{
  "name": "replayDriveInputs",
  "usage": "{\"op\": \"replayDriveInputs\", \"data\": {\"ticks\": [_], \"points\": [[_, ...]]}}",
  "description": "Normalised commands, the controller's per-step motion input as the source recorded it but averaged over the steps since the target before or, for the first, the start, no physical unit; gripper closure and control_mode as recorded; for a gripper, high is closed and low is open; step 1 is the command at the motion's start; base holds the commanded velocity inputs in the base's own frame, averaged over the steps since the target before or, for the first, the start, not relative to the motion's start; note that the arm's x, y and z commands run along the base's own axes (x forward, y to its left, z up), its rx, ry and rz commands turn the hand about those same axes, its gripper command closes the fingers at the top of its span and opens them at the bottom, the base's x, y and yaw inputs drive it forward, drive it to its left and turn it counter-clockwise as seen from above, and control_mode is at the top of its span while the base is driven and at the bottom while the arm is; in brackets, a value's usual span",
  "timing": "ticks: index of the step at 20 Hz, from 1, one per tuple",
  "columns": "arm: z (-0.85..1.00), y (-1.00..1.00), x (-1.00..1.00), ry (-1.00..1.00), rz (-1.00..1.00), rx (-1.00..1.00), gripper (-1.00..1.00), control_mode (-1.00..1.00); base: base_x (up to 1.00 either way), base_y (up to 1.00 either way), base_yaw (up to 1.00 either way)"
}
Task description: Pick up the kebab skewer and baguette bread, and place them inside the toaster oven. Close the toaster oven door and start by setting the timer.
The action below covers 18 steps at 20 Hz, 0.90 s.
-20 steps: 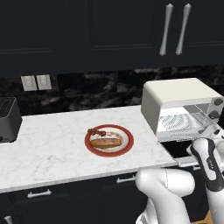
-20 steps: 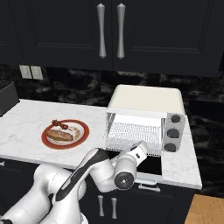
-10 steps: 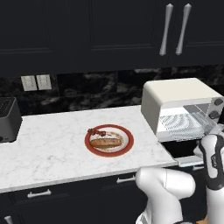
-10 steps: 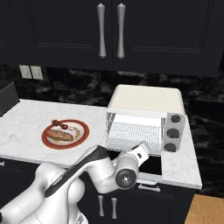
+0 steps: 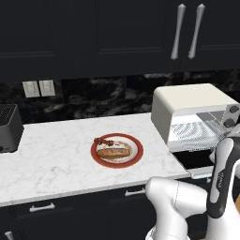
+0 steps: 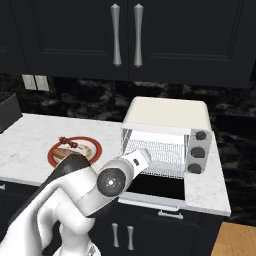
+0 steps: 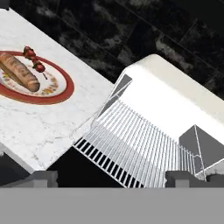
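The cream-white toaster oven (image 5: 192, 105) (image 6: 167, 120) (image 7: 175, 100) stands at the counter's right end. Its door (image 5: 199, 161) (image 6: 152, 187) (image 7: 83, 168) hangs down open and the wire rack (image 7: 144, 148) inside shows bare. To its left a red-rimmed plate (image 5: 135, 158) (image 6: 94, 149) (image 7: 61, 92) holds the golden baguette bread (image 5: 112, 152) (image 6: 63, 154) (image 7: 19, 70). The kebab skewer (image 5: 104, 141) (image 6: 69, 144) (image 7: 34, 59) lies just beyond the loaf. My gripper (image 7: 118, 178) hovers open and holding nothing in front of the lowered door, looking into the oven.
A dark slot toaster (image 5: 9, 129) (image 6: 7, 110) sits at the counter's far left. White marble counter (image 5: 51, 159) stretches between it and the plate. Dark upper cabinets with silver handles (image 5: 187, 30) hang above the oven. My own arm (image 6: 85, 185) crosses low in front of the plate.
My hand has shifted a little left and up, away from the lowered door. The plate, the food and the oven have not moved.
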Motion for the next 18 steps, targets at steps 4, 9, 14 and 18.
{"op": "replayDriveInputs", "data": {"ticks": [4, 9, 14, 18], "points": [[0.46, 1.00, -0.12, 0.34, -0.02, 0.10, -1.00, -1.00, 0.00, 0.00, 0.00], [0.37, 1.00, 0.01, 0.33, 0.00, 0.13, -1.00, -1.00, 0.00, 0.00, 0.00], [0.01, 1.00, 0.13, 0.15, 0.02, 0.07, -1.00, -1.00, 0.00, 0.00, 0.00], [-0.25, 1.00, 0.57, 0.03, 0.00, 0.01, -1.00, -1.00, 0.00, 0.00, 0.00]]}}
